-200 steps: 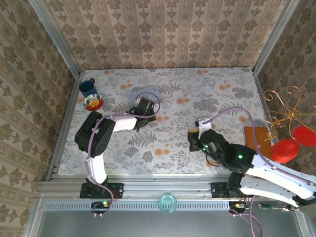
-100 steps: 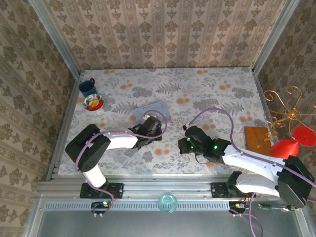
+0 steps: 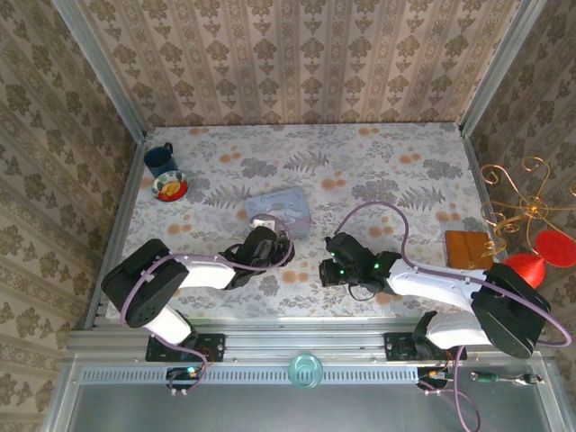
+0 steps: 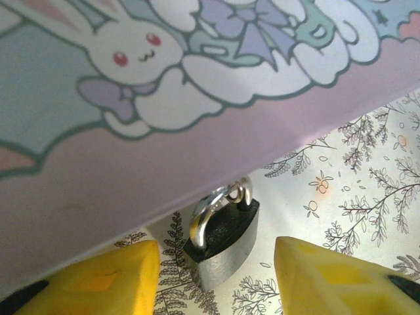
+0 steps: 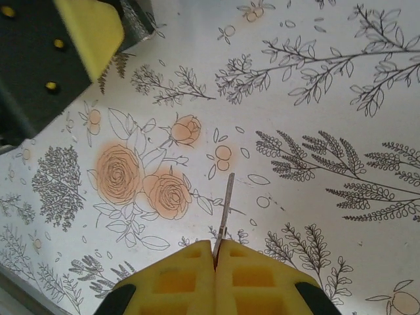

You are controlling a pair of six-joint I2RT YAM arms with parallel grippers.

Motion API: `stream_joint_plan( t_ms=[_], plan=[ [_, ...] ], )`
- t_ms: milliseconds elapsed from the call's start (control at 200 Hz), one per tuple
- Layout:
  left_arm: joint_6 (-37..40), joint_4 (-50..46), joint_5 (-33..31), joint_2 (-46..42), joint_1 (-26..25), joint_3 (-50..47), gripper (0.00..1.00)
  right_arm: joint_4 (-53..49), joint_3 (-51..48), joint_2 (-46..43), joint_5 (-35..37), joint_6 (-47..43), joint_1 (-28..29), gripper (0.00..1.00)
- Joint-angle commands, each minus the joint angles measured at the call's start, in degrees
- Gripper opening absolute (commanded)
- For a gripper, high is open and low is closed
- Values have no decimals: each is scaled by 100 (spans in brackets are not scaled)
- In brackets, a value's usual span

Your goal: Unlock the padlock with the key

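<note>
While the left gripper (image 4: 216, 272) has its yellow fingers spread wide on either side of the padlock (image 4: 223, 237), neither pad touches it, so the lock lies loose on the flowered table (image 3: 396, 180). Its black body points toward the wrist camera, and its silvery loop runs up to the edge of the pastel bunny tin (image 4: 197, 98). Whether the loop is hooked to the tin or only tucked beside it, I cannot tell. No keyhole can be made out.

Just to the right, the right gripper (image 5: 215, 254) has its pads pressed together on the key (image 5: 225, 211). Only the key's near end is pinched, and the thin blade sticks out over the table toward the left arm's finger.

The main risk, as I judge it, is pushing the key at a lock that nothing is holding. It would skid or spin away across the smooth cloth, or jam against the tin. The left fingers need to close on the body first, and closing carelessly could nudge the tin or tip the lock over.

The key is a second worry. With so little of it held, any sideways push at the keyhole could swivel it between the pads or pop it out. The two grippers are also near each other, so a hasty approach could knock them together.
</note>
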Motion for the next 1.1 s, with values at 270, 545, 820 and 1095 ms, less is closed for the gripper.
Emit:
stream_joint_plan(
  t_ms=[270, 545, 820, 1095],
  plan=[
    [100, -527, -151, 458, -16, 590, 50, 451, -146, 229, -195, 145, 30, 0],
    [-323, -170, 574, 1027, 232, 812, 36, 1151, -425, 454, -303, 153, 44, 0],
    [-591, -294, 751, 692, 338, 654, 19, 1718, -560, 673, -574, 261, -75, 0],
    [-1057, -504, 2016, 201, 622, 715, 14, 2709, -828, 648, -1221, 259, -385, 0]
  ],
)
